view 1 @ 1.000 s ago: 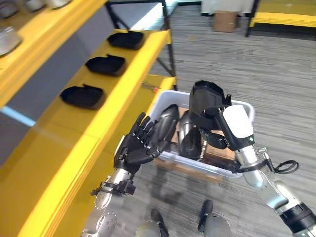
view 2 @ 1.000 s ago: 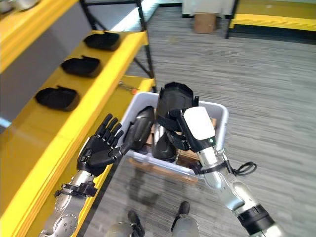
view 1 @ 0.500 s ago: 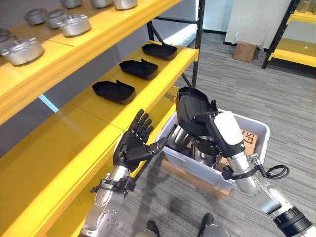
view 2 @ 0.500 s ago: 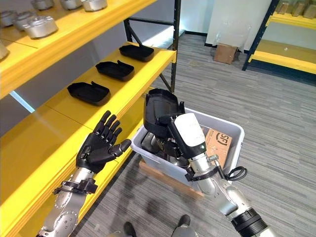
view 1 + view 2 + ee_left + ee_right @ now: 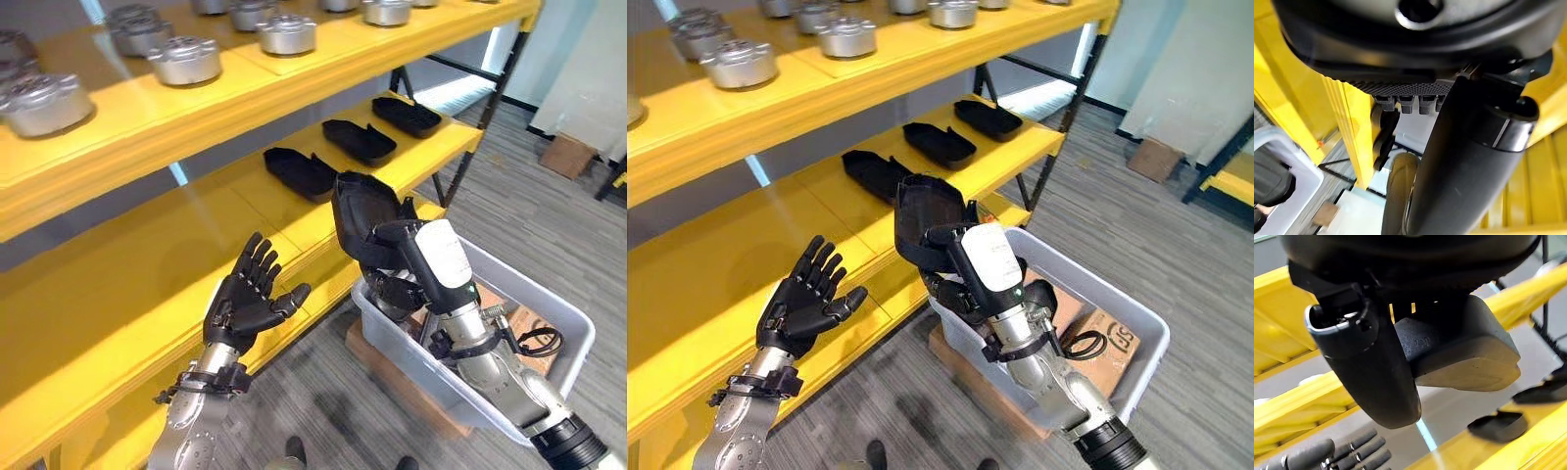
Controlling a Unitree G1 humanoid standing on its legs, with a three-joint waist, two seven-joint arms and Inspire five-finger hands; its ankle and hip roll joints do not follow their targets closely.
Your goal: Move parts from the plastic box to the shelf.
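Right hand (image 5: pixel 392 257) clamped on black part (image 5: pixel 359 208) — raised above white plastic box (image 5: pixel 563 323), beside yellow shelf (image 5: pixel 196 264). Left hand (image 5: pixel 245 299) spread wide, holding nothing — near shelf edge.

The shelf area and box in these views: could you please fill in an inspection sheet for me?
Surface: yellow shelf, middle level holds three black parts in a row.
Job's things: black part held up beside the shelf; white plastic box on the floor with more parts inside.
Clutter: silver metal parts on the upper level.
Hands: right hand grips the part; left hand open, empty.
Cables: black cable looped at the right wrist.
Surroundings: grey carpet; cardboard box.
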